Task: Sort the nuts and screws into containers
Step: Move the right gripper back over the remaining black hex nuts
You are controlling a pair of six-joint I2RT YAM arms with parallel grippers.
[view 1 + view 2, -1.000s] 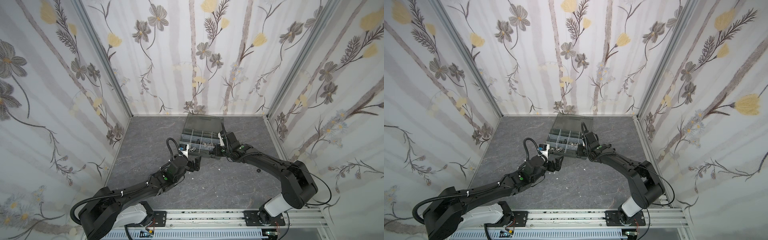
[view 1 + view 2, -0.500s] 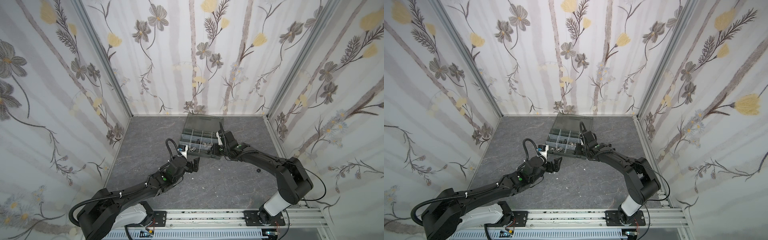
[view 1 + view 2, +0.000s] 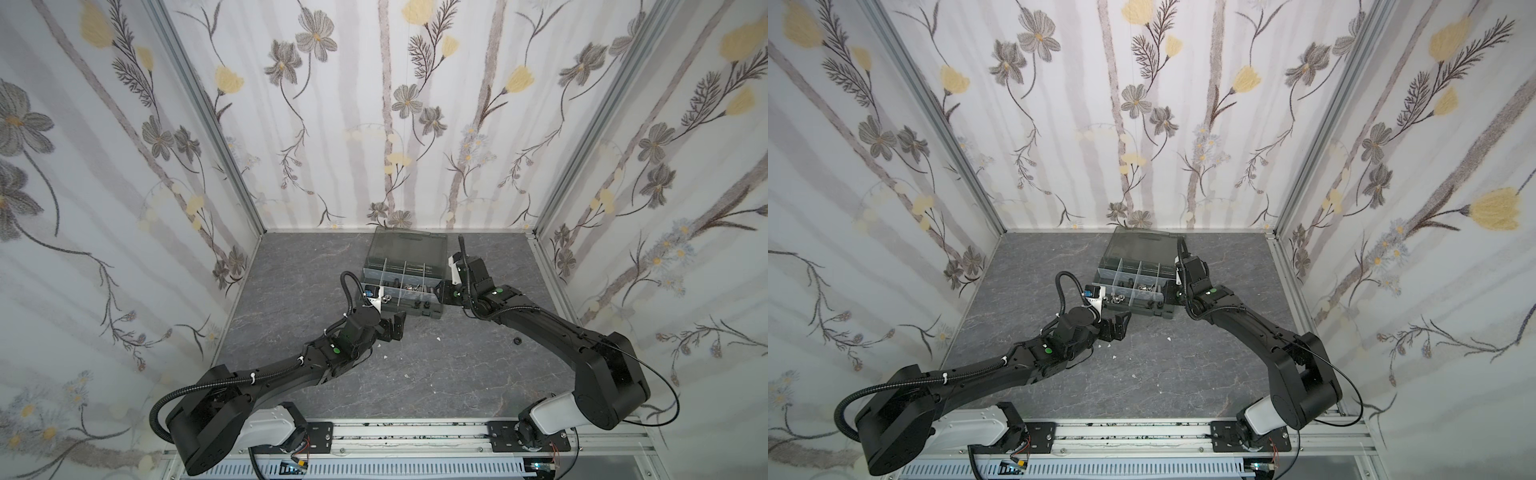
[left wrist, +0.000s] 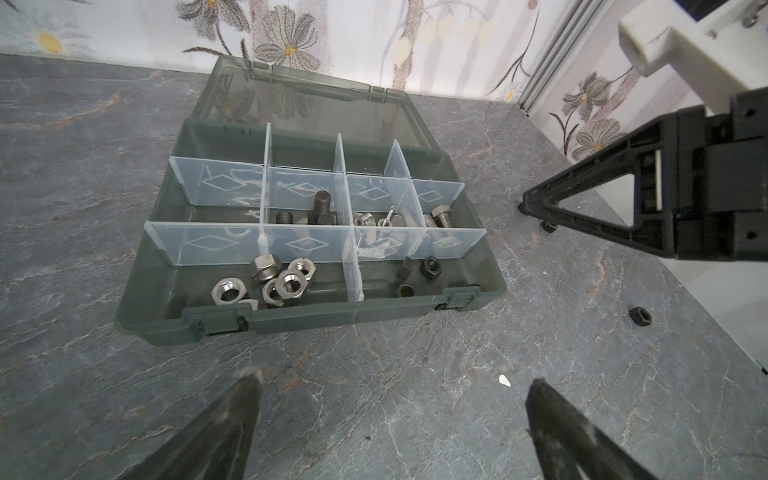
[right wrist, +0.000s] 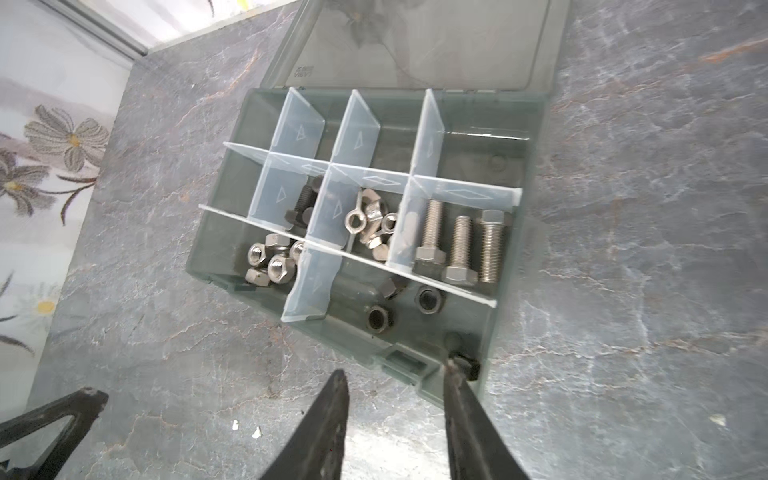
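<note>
The grey-green organizer case [image 3: 430,312] [image 3: 1144,312] lies open, and its containers hold sorted parts. These are silver nuts [image 4: 270,278], black nuts [image 5: 428,299], black screws [image 4: 320,208], wing nuts [image 5: 370,220] and silver screws [image 5: 461,245]. My right gripper [image 5: 395,370] [image 3: 441,293] hangs open at the case's right front corner with nothing between its fingers. A black nut [image 5: 467,365] sits against the outer side of one fingertip; I cannot tell whether it is inside the case. My left gripper [image 4: 392,376] [image 3: 395,328] is wide open over bare table in front of the case.
Another black nut [image 4: 640,316] [image 3: 517,341] lies loose on the table to the right of the case. Small white flecks [image 4: 504,380] [image 3: 437,338] dot the grey stone-patterned floor. Flowered walls close in three sides, and the lid [image 4: 316,104] lies back towards the rear wall.
My right gripper's jaws have spread apart at the case's right end. The left arm has barely moved.
</note>
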